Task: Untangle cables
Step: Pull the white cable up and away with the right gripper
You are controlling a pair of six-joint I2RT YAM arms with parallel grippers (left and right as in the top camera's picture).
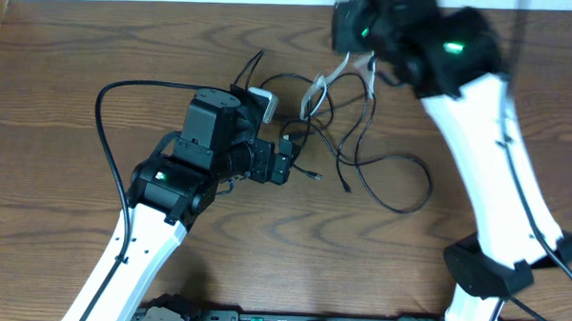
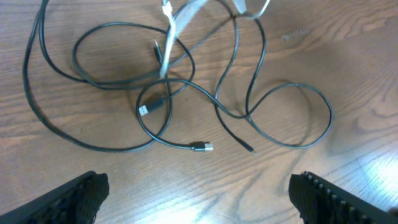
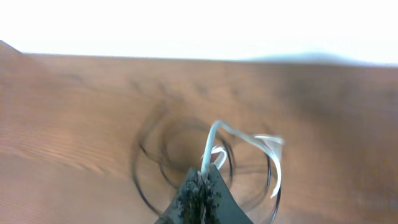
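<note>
1. Centrally on the wooden table (image 1: 60,76) lie the black cables (image 1: 392,188), thin cords looped over one another in a loose tangle. One wide loop is flung out toward the right arm's side.
2. A white cable (image 1: 339,72) crosses the far part of that tangle. In the left wrist view, the white cable (image 2: 180,18) runs over the black cables (image 2: 292,118) where several strands meet.
3. Four plug ends show in the left wrist view. A USB plug (image 2: 144,110) sits inside a small black loop, and a small metal-tipped plug (image 2: 202,147) lies free on the wood just beside it.
4. The right gripper (image 3: 202,180) is pinched closed on the white cable (image 3: 211,140) — its fingers meet, and the strand rises from between them. That view is blurred, as is the right gripper (image 1: 352,44) seen from overhead.
5. The left gripper (image 2: 199,196) stands wide and holds nothing — its two fingers (image 2: 81,193) sit at opposite lower corners of the frame, with bare wood between them.
6. From overhead, the left gripper (image 1: 284,165) sits just beside the near-left edge of the tangle.
</note>
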